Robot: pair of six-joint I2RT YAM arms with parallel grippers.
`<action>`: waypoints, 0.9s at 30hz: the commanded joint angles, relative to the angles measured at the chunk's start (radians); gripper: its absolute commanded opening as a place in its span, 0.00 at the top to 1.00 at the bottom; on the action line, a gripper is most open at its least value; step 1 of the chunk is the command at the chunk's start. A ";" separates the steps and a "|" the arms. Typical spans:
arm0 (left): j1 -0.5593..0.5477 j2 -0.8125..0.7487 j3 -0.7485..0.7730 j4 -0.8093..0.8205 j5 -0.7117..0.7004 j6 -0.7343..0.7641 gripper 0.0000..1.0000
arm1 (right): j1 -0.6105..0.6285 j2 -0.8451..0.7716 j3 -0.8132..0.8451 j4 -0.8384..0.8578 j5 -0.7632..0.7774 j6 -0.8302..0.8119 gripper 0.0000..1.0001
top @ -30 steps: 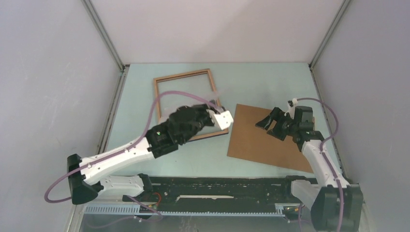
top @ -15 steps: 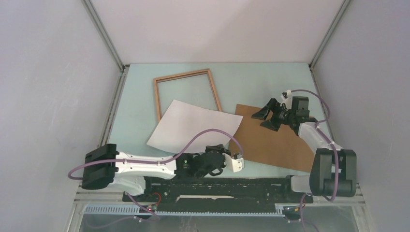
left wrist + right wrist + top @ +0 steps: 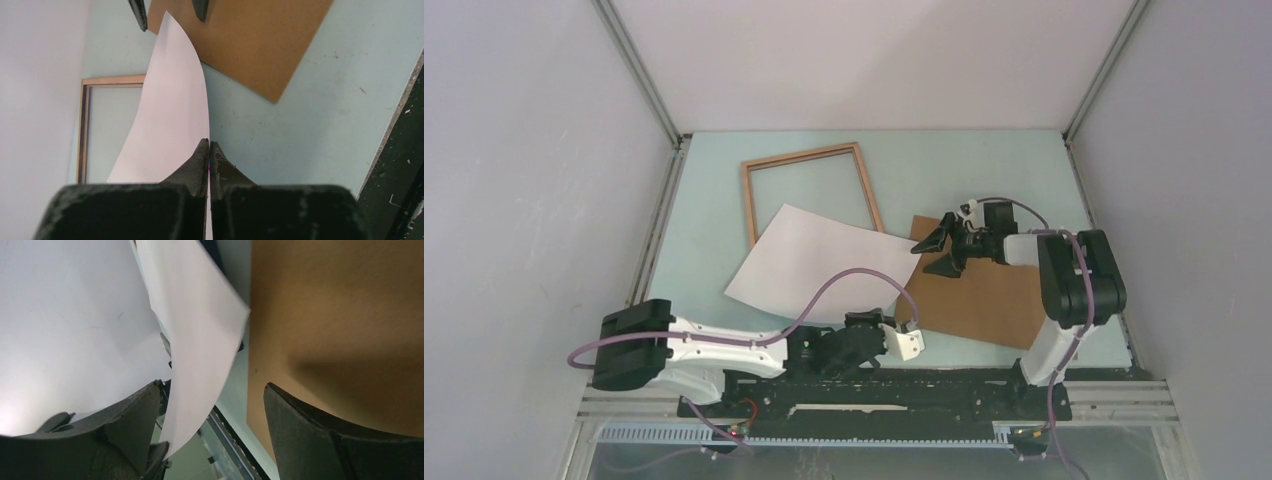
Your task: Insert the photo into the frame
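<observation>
The frame's brown backing board lies flat under the spread right gripper [image 3: 932, 256]; probably stiff and light, best taken by an edge. Left gripper [image 3: 208, 147] pinches a limp white sheet [image 3: 824, 265], with the frame [image 3: 749, 200] beyond its tips.

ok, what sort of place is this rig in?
Most likely an enclosed lab robot cell: plain pale panel walls joined by aluminium corner struts, a mint-green tabletop, and a white-and-black left arm and matching right arm on a black base rail.
</observation>
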 commanded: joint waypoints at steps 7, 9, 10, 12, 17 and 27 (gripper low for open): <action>-0.018 -0.045 -0.033 0.089 0.008 -0.082 1.00 | 0.033 0.142 0.033 0.342 0.008 0.294 0.32; -0.018 -0.051 -0.038 0.090 0.006 -0.091 0.98 | 0.045 0.152 0.018 0.431 0.028 0.356 0.36; -0.018 -0.057 -0.040 0.088 0.004 -0.105 0.96 | 0.051 0.158 0.012 0.473 0.030 0.389 0.42; -0.017 -0.072 -0.048 0.091 -0.003 -0.131 0.81 | 0.064 0.169 -0.008 0.581 0.043 0.463 0.58; -0.007 -0.144 -0.032 0.038 0.015 -0.274 0.24 | 0.073 0.149 -0.118 0.818 0.149 0.608 1.00; 0.224 -0.499 0.169 -0.252 0.332 -0.580 0.00 | 0.032 0.053 -0.319 1.100 0.297 0.720 1.00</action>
